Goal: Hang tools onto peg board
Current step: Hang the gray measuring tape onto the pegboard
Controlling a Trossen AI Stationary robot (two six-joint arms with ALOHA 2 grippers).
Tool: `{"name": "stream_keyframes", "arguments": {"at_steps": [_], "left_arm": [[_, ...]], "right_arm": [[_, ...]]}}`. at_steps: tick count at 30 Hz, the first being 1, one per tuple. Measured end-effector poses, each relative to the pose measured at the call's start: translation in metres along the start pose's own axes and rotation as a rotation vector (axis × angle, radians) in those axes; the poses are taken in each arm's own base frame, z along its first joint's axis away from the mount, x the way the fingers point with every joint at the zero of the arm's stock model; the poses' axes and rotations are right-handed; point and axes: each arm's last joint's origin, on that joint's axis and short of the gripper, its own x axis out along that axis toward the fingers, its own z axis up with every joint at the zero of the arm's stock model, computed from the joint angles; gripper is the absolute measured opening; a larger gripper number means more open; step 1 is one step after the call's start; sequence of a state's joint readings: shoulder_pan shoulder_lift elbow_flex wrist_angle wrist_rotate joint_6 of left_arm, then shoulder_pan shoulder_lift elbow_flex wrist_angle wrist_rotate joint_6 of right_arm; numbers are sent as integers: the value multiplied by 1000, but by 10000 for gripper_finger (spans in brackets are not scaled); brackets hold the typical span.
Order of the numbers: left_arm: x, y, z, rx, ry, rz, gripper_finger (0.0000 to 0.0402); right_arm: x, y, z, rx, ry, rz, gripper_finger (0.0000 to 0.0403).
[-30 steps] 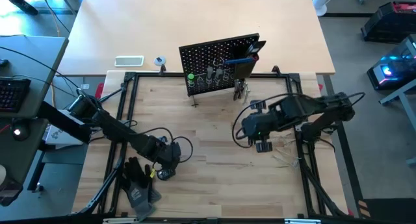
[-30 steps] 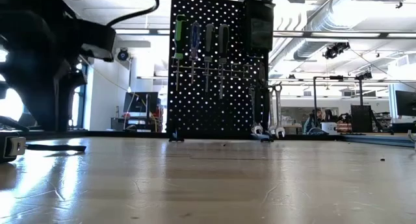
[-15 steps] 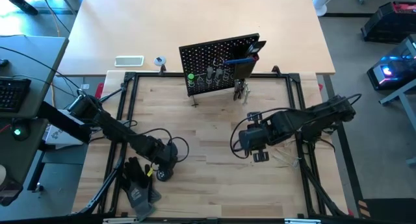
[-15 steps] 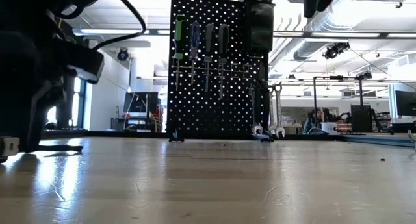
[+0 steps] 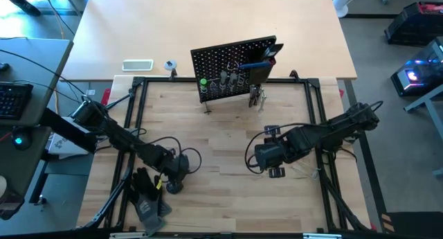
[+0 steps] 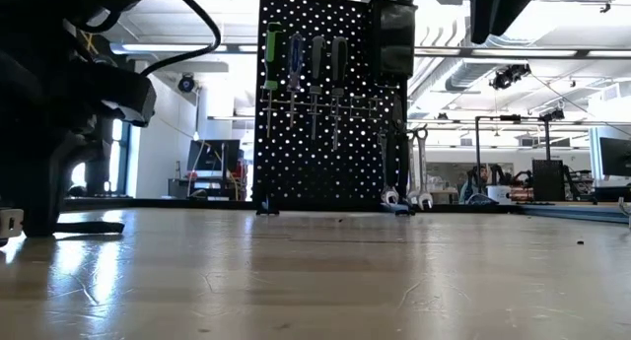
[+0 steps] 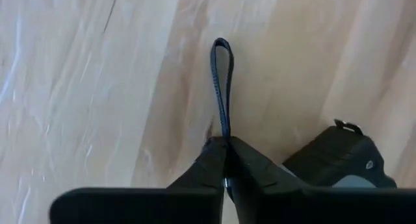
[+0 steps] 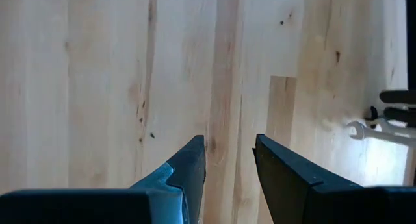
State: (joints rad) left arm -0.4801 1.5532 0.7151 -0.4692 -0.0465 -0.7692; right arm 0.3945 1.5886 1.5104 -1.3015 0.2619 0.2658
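Peg board (image 5: 234, 67) stood upright at the table's far edge with tools (image 6: 306, 79) hung on it, left gripper (image 7: 225, 160) lowered near the front-left edge, fingers pressed together on a thin dark loop (image 7: 222, 87), right gripper (image 8: 229, 160) held over bare wood mid-table, fingers spread, nothing between them.

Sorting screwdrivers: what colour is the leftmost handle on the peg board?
Green, clearest in the low view.

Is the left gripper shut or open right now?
Shut. In the left wrist view the left gripper has its fingers pressed together on a thin dark loop lying on the wooden table.
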Motion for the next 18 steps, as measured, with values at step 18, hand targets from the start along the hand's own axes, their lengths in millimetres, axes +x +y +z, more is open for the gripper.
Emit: {"name": "stream_keyframes", "arguments": {"at_steps": [18], "left_arm": [[-15,-7,34,216,-235,96,1]], "right_arm": [[-5,18,-5,151,-92,-147,130]]}}
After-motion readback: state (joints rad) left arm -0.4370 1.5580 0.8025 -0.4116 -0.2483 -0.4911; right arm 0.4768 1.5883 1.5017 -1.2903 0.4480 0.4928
